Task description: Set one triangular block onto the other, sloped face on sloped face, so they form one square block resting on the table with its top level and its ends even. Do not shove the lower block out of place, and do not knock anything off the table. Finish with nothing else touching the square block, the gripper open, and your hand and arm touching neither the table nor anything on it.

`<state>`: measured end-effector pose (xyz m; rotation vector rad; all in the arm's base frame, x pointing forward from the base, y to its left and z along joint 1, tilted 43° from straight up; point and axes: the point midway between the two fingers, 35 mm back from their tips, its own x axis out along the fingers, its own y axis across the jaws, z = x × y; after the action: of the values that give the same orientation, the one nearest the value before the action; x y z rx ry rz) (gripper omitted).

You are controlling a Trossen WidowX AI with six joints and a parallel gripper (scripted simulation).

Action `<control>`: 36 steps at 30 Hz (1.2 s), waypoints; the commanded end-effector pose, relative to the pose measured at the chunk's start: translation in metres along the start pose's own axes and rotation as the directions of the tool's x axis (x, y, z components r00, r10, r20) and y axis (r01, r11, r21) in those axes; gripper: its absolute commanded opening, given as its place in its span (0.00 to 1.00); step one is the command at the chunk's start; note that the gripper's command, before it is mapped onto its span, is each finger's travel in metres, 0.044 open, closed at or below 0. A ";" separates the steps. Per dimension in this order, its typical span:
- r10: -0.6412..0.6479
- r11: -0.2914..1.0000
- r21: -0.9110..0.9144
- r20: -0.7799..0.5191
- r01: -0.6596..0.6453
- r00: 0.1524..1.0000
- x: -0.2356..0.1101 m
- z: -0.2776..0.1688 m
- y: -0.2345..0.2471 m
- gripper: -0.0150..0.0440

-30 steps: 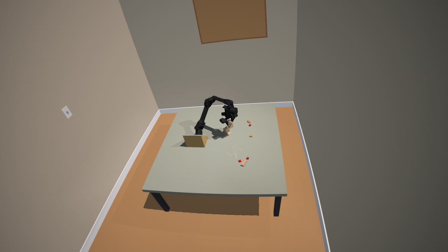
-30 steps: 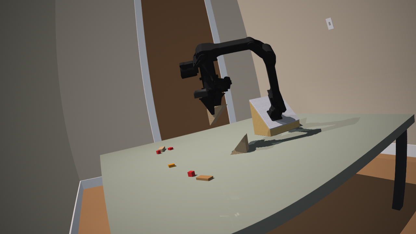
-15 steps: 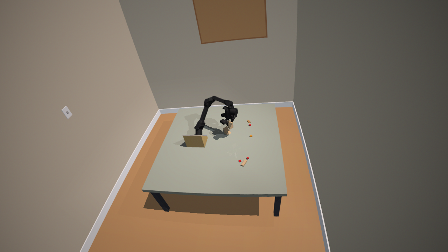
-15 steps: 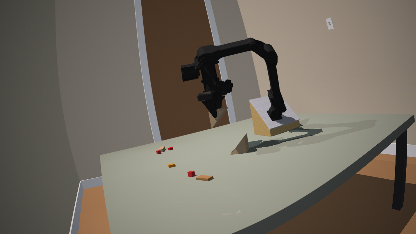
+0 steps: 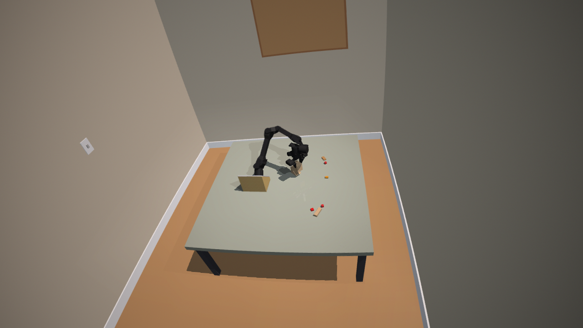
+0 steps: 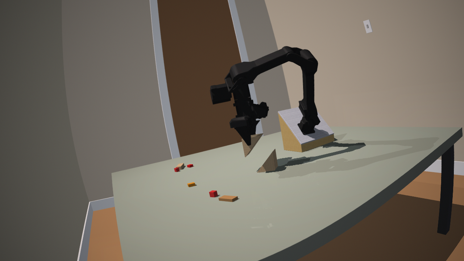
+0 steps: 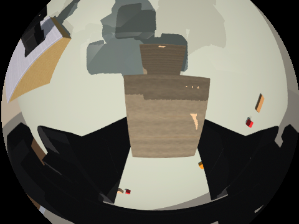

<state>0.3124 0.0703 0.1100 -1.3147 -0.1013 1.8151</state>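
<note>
One triangular block (image 6: 250, 144) is hanging clamped between the fingers (image 6: 245, 136) above and just beside the other triangular block (image 6: 269, 161) resting on the table (image 6: 324, 181), so the carrying step is nearing placement, calling for lining up the slopes and lowering gently.

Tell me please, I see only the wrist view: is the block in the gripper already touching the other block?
Observer: No. In the exterior view the held triangular block hangs in the air, apart from the lower triangular block.
Operator: Does the lower one lie flat?
Observer: It rests on the table, its point up.
Operator: Is something near it?
Observer: The nearest loose pieces, a red cube and a flat brown piece, lie well apart from it.
</note>
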 end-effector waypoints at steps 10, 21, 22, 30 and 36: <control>-0.012 1.000 0.005 0.000 0.012 1.000 0.034 0.018 0.000 0.25; -0.018 1.000 0.003 -0.002 0.018 1.000 0.037 0.022 0.001 0.25; -0.018 1.000 0.003 -0.002 0.018 1.000 0.037 0.022 0.001 0.25; -0.020 1.000 0.004 -0.002 0.020 1.000 0.037 0.022 0.000 0.25; -0.023 1.000 0.006 -0.001 0.023 1.000 0.037 0.022 0.000 0.25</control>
<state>0.2920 0.1030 0.0920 -1.3119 -0.1079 1.8000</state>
